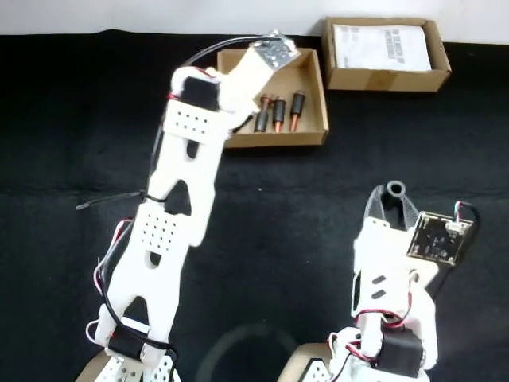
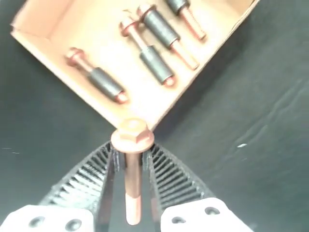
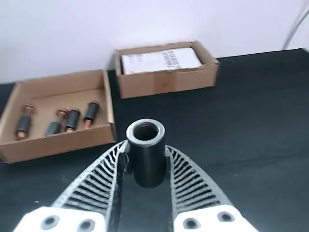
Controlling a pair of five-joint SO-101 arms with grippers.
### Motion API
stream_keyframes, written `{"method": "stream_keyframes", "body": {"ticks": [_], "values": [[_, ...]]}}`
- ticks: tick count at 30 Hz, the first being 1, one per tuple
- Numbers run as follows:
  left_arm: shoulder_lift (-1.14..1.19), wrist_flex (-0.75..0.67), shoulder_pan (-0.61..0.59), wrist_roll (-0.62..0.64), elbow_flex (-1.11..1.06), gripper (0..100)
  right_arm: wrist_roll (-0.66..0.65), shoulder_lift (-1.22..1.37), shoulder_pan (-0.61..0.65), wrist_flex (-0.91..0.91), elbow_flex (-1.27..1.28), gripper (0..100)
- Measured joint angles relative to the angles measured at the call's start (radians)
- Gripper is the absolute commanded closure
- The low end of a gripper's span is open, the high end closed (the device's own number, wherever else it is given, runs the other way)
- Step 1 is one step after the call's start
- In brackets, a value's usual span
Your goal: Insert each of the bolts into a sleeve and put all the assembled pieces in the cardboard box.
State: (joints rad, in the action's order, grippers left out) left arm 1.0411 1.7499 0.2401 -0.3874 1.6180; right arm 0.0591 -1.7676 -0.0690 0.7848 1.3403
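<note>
My left gripper (image 2: 133, 151) is shut on a bare copper bolt (image 2: 132, 186), whose hex head (image 2: 133, 135) points at the near corner of the cardboard box (image 2: 72, 24). Several bolts with black sleeves on them (image 2: 104, 83) lie inside that box. In the high view the left arm (image 1: 191, 135) stretches over the box (image 1: 312, 79) at the back. My right gripper (image 1: 394, 199) sits at the front right, shut on a black sleeve (image 3: 146, 154), which stands upright with its open bore showing. The same box (image 3: 58, 145) lies far off from it.
A second cardboard box (image 1: 386, 78) holding a printed sheet stands at the back right, beside the first box; the right wrist view shows this second box (image 3: 164, 82) too. The black tabletop (image 1: 302, 207) between the two arms is bare. Cables trail beside the left arm.
</note>
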Motion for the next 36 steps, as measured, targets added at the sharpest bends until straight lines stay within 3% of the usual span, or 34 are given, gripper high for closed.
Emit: {"method": "stream_keyframes", "body": {"ticks": [8, 13, 19, 31, 36], "values": [[-0.071, -0.014, 0.138, 0.361, 0.0, 99, 0.144, 0.002, 0.112, -0.196, 0.153, 99.1], [-0.186, -0.021, 0.236, 0.402, 0.0, 99, 0.157, 0.005, 0.161, -0.249, 0.195, 99.1], [-0.381, -0.064, 0.221, 0.433, 0.002, 99, 0.157, 0.006, 0.212, -0.25, 0.209, 99.1], [-0.508, -0.146, 0.226, 0.876, 0.006, 99, 0.157, 0.006, 0.331, -0.25, 0.21, 99.1], [-0.523, -0.146, 0.222, 0.947, 0.006, 99, 0.157, 0.006, 0.333, -0.267, 0.218, 99.1]]}}
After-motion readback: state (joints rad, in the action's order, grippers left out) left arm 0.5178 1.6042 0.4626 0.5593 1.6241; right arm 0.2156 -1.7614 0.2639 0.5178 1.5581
